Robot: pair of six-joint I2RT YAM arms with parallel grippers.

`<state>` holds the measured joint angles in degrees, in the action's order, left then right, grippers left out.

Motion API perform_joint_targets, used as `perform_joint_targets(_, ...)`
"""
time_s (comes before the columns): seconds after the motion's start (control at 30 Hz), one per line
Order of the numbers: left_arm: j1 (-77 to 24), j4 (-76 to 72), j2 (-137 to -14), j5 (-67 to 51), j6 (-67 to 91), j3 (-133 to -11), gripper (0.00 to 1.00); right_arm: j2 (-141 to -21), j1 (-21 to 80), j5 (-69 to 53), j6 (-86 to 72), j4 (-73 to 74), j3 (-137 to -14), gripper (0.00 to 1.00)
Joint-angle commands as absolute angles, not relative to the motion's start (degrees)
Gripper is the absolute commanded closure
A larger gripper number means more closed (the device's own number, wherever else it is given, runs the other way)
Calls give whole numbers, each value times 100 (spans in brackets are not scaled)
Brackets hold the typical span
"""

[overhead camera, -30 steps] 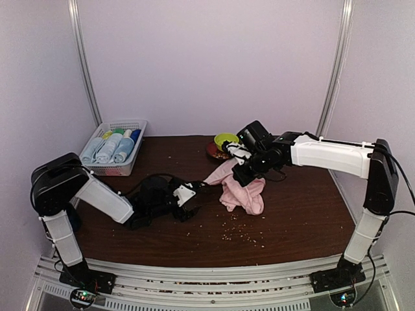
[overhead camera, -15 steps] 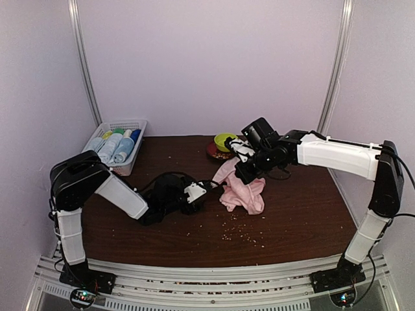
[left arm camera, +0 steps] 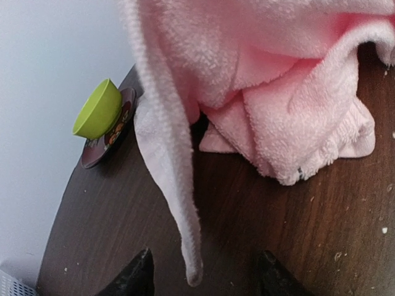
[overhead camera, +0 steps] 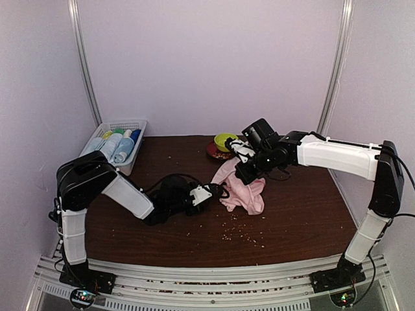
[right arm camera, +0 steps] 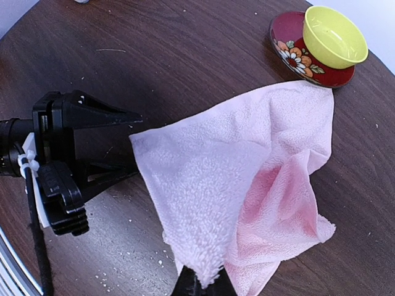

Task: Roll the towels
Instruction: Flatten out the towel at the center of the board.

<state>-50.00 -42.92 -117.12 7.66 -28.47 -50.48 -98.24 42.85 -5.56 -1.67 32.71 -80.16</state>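
A pale pink towel (overhead camera: 243, 189) hangs partly lifted off the dark table, its lower folds bunched on the wood (left arm camera: 296, 123). My right gripper (overhead camera: 244, 170) is shut on one corner of it (right arm camera: 203, 280) and holds that corner up. A loose corner (left arm camera: 194, 268) dangles down to the left. My left gripper (left arm camera: 203, 279) reaches in low from the left, open. Its black fingertips (left arm camera: 141, 274) stand either side of that corner without touching it. In the right wrist view the left gripper (right arm camera: 92, 132) shows partly behind the towel's edge.
A lime green bowl (overhead camera: 225, 139) sits on a red flowered saucer (right arm camera: 290, 52) just behind the towel. A white mesh basket (overhead camera: 130, 163) with several rolled cloths stands at the back left. Crumbs dot the table (overhead camera: 240, 230) in front of the towel.
My left arm has slid right along the table up to the towel's hanging corner, and its jaws have narrowed. The right gripper shifted slightly right and back, still holding the towel.
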Motion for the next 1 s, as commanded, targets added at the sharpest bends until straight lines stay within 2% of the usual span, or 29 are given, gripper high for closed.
perform_joint_targets(0.0,-5028,-4247,-11843,717,-2865,-5253,48,-9639,4246,-517,-167,3199,-7937,97)
perform_joint_targets(0.23,-5027,-4131,-11941,809,-2818,-5409,67,-9571,4246,-525,-167,3189,-7897,96)
perform_joint_targets(0.4,-5028,-4150,-11914,820,-2830,-5372,99,-9589,4240,-514,-175,3177,-7884,96)
perform_joint_targets(0.5,-5044,-3947,-11737,1045,-2753,-5381,100,-9563,4229,-485,-167,3172,-7898,95)
perform_joint_targets(0.6,-5054,-3202,-11302,1874,-2338,-5534,100,-9527,4210,-531,-154,3141,-7914,90)
perform_joint_targets(0.7,-5090,-2344,-10740,3074,-1703,-5547,100,-9497,4211,-1020,-40,3080,-7968,78)
perform_joint_targets(0.8,-5110,-1507,-10076,4208,-1075,-5358,100,-9395,4246,-1422,25,2947,-7904,58)
perform_joint_targets(0.87,-5109,-1068,-9649,4682,-590,-5191,100,-9245,4254,-1334,13,2802,-7746,52)
perform_joint_targets(0.97,-5107,-614,-9088,4770,50,-4876,100,-9094,4250,-767,-70,2665,-7524,46)
